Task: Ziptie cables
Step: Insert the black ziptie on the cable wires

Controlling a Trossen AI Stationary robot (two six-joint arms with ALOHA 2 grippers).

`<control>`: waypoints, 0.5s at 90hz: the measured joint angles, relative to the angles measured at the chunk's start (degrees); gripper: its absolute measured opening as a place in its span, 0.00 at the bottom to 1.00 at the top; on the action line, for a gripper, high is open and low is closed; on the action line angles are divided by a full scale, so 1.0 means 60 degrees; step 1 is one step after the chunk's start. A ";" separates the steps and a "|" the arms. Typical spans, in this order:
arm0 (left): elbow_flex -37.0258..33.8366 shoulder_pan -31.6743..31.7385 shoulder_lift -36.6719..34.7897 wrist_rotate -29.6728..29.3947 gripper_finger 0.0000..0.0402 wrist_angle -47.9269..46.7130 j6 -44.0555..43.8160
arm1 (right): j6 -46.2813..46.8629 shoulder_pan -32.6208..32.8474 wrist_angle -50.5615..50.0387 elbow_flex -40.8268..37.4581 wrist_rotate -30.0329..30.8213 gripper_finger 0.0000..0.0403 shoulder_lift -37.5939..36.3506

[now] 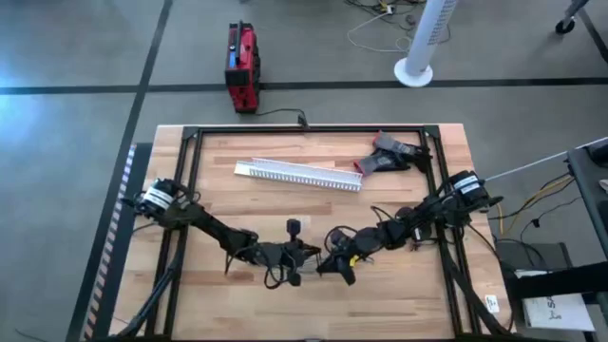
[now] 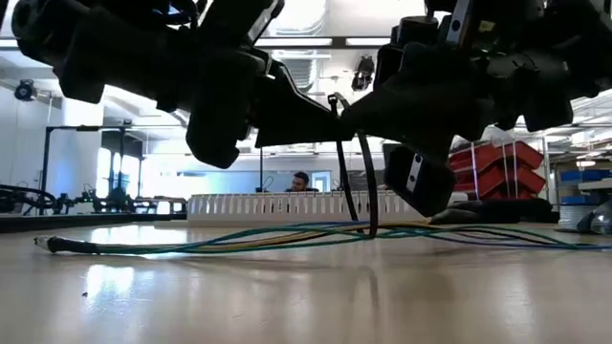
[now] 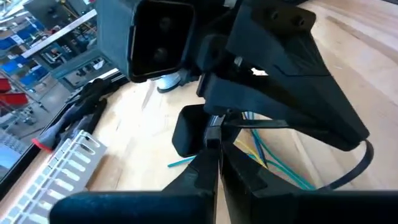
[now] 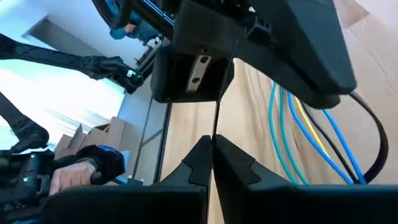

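No text, label, brand, number or sign can be read in any view; a white sheet (image 1: 556, 312) beside the table carries dark marks too small to make out.

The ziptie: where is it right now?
In the low view the ziptie hangs as a loop around the cables, held between the left gripper and right gripper above the table's front middle.

A light wooden desk (image 1: 237, 204) stands on a grey floor (image 1: 66, 142) crossed by dark lines. Beyond its far edge sit a red case (image 1: 242, 65) and a white fan base (image 1: 414, 72). Across the room, long ceiling lights (image 2: 296, 41) glow above red bins (image 2: 502, 164) and a seated person (image 2: 299, 182).
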 joint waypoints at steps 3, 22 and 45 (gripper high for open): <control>0.0027 -0.0009 0.0000 -0.0014 0.00 -0.0006 0.0053 | 0.0016 0.0000 0.0016 0.0000 0.0002 0.00 0.0000; 0.0182 -0.0042 0.0000 -0.0031 0.00 0.0003 0.0221 | 0.0082 -0.0011 0.0030 0.0000 0.0008 0.00 0.0000; 0.0182 -0.0289 0.0000 -0.1029 0.00 -0.0254 0.0577 | 0.0110 -0.0011 0.0153 0.0000 0.0251 0.00 0.0000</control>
